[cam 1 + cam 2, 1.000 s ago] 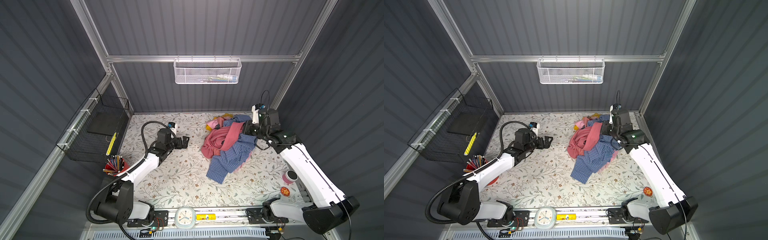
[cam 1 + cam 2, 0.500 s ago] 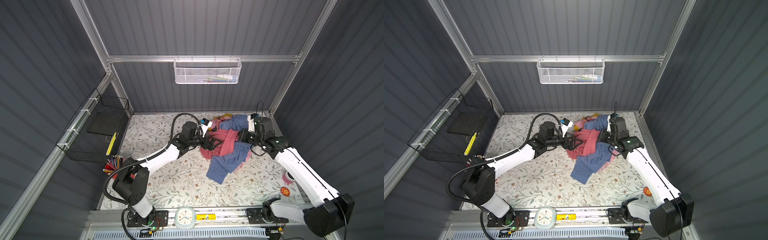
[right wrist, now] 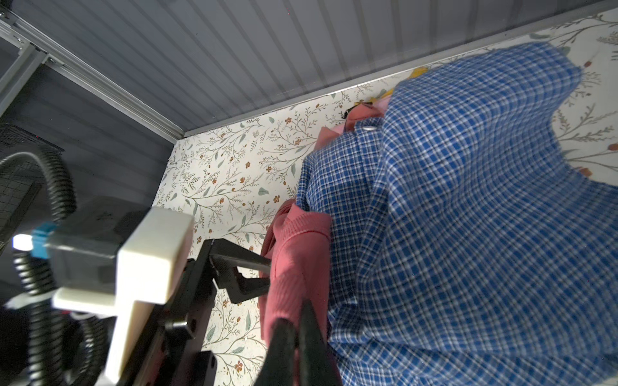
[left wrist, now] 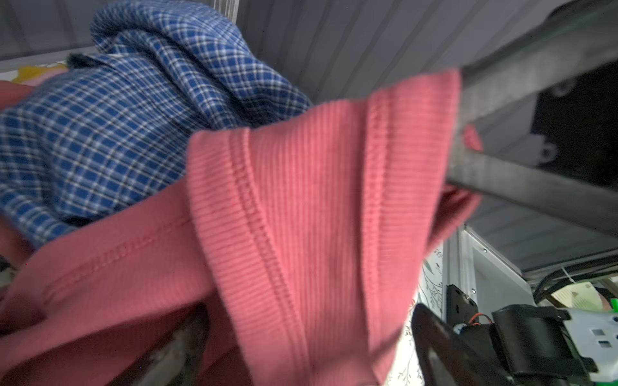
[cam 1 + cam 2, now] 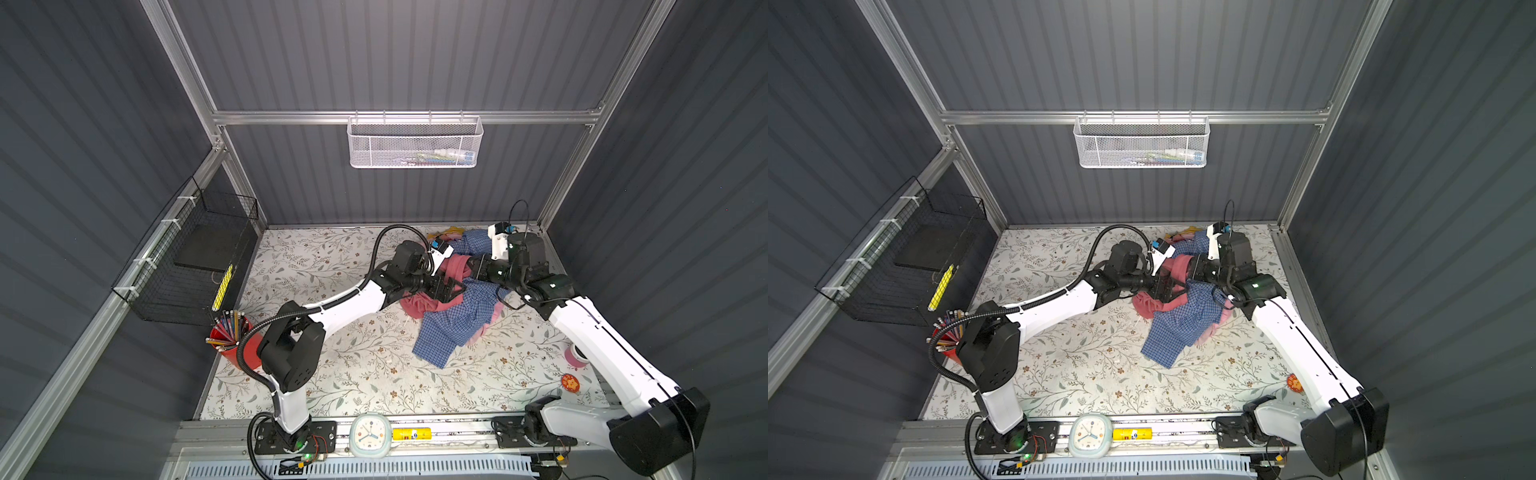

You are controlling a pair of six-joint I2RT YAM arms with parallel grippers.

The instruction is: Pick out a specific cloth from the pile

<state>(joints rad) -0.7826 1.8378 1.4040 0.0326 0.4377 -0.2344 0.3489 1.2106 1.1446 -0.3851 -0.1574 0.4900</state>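
The left jaws stand wide astride a fold of the salmon cloth (image 5: 419, 305), in the pile (image 5: 449, 332) toward 1 o'clock on the worktop (image 5: 332, 361). Its ribbed band (image 4: 317, 200) runs from them toward 2 o'clock into the right jaws, pinched shut on it.

The left gripper (image 5: 450, 289), a second ago well apart from the pile (image 5: 453, 324) on its left, has swung in to the pile's left side, jaws spread around a raised fold of the cloth (image 5: 417, 302). The right gripper (image 5: 470, 266) has shifted from the pile's far right edge toward its middle, pinching that fold.
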